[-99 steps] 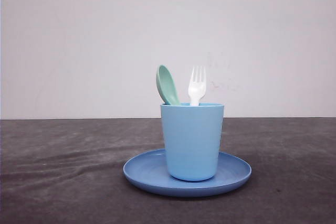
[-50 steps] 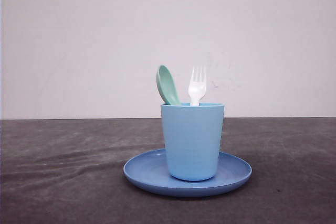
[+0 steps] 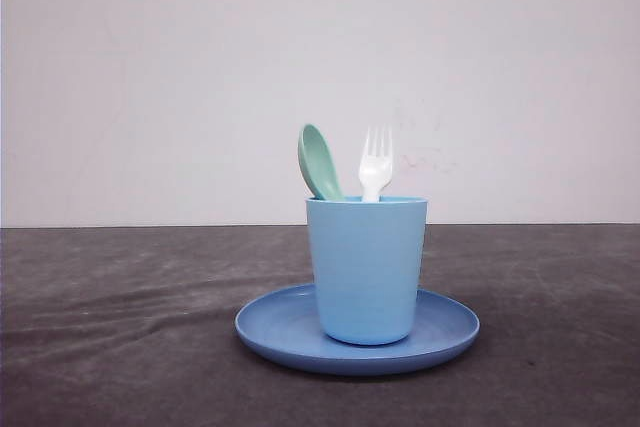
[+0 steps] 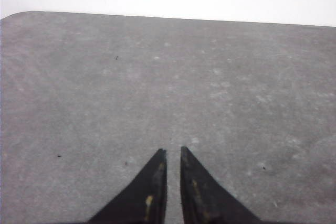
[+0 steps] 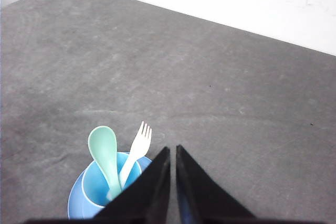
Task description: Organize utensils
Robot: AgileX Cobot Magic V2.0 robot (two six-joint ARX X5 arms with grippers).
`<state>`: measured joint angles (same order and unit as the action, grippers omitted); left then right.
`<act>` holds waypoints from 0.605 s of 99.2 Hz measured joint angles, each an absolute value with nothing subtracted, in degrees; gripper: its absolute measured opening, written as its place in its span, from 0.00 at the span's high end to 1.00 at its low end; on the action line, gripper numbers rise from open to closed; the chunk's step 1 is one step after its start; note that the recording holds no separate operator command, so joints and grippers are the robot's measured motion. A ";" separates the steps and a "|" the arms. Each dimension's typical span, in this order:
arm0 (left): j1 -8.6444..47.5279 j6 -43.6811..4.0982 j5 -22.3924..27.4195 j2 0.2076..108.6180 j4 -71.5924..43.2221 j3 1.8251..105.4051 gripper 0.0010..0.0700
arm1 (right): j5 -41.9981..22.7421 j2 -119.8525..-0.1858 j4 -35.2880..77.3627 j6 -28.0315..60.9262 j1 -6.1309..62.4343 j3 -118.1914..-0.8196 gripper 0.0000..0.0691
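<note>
A mint-green spoon [image 3: 319, 162] and a white fork [image 3: 375, 165] stand upright in a light blue cup [image 3: 366, 269], heads poking above its rim. The cup rests on a blue round plate [image 3: 270, 327] at the middle of the table. From above, the right wrist view has the spoon [image 5: 104, 155] and fork [image 5: 136, 148] leaning in the cup [image 5: 92, 187]. My right gripper [image 5: 172, 149] hangs above and beside the cup, jaws almost together with nothing between them. My left gripper [image 4: 172, 150] is over bare table, its jaws nearly closed and empty.
A dark grey cloth [image 3: 120, 327] covers the table, with a white wall [image 3: 150, 77] behind. The table's far edge [image 4: 168, 18] meets the wall in the left wrist view.
</note>
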<state>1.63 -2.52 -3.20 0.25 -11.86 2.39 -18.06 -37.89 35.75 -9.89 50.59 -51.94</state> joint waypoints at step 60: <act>1.63 -2.52 -3.20 0.25 -11.86 2.39 0.98 | -13.13 -36.14 19.75 -2.96 23.38 -46.39 0.98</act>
<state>1.63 -2.52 -3.20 0.25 -11.86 2.39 -13.13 -36.14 19.75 -2.96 23.38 -46.39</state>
